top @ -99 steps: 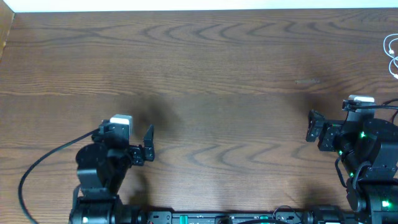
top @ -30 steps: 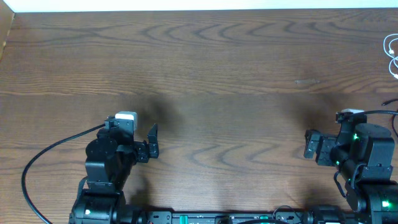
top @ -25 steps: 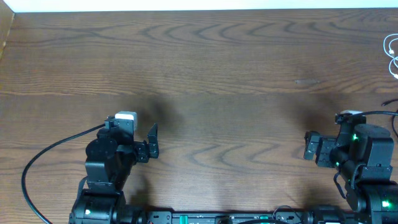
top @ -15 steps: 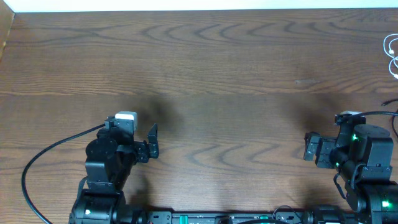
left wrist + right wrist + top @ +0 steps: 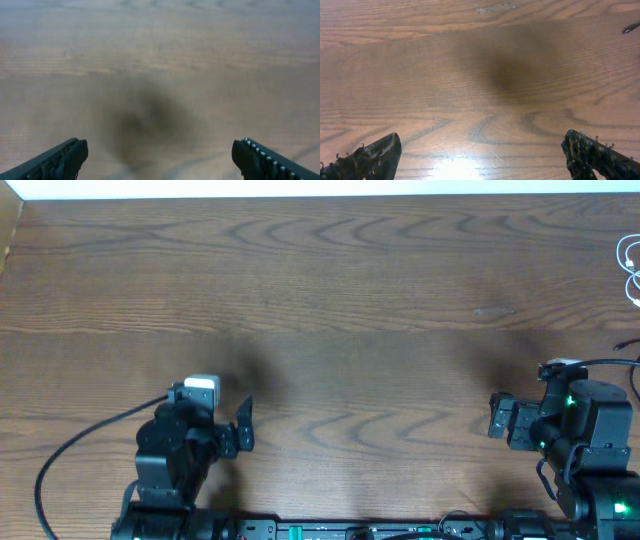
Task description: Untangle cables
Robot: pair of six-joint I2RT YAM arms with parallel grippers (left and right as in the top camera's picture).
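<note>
— Overhead view: where are the cables seen?
— A white cable [image 5: 627,283] is seen looped at the edge of the table [image 5: 330,270], at about 2 o'clock, and is partly cut off by the frame. It is touched by neither arm.
— And a black one?
— A thin dark end [image 5: 631,28] is shown at 2 o'clock in the right wrist view, lying on the table. Whether it belongs to a black cable cannot be told.
— How are the arms placed?
— The left arm [image 5: 170,455] is found at 8 o'clock and the right arm [image 5: 590,425] at 4 o'clock. Both are well apart from the white cable. A thick black wire [image 5: 90,428] is led from the left arm in a curve toward 7 o'clock.
— What can be said of the jaws?
— The left gripper [image 5: 160,150] is held wide. In the left wrist view one finger is seen at 7 o'clock and the other at 5 o'clock, with only table and a soft shadow [image 5: 145,115] between them. The right gripper [image 5: 481,145] is spread just as wide, its fingers likewise at 7 and 5 o'clock. Nothing is gripped by either.
— Is the left wrist view sharp?
— It is blurred, and the grain is only faintly made out there.
</note>
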